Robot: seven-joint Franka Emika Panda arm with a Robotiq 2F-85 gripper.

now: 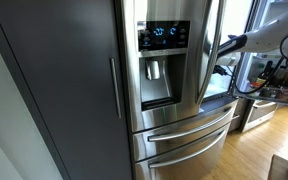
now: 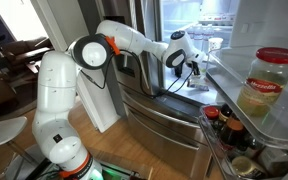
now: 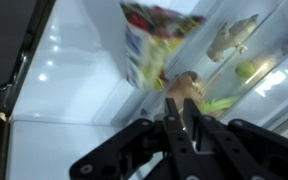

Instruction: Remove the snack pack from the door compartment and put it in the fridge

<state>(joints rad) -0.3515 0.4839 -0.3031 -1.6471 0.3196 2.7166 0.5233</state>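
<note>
The stainless-steel fridge [image 1: 169, 110] has one door shut and the other swung open [image 2: 274, 120]. My arm reaches into the lit fridge interior in both exterior views. My gripper [image 2: 191, 64] is over a shelf inside. In the wrist view its fingers [image 3: 184, 115] are nearly together and hold nothing. In an exterior view [image 1: 222, 52] the gripper is hidden behind the shut door's edge.
A large jar with a red lid [image 2: 267, 85] sits in the open door's compartment, with bottles [image 2: 224, 125] in the bin below. A colourful bag [image 3: 147, 45] and green produce [image 3: 246, 70] stand on the shelves. A tall dark grey cabinet [image 1: 54, 80] adjoins the fridge.
</note>
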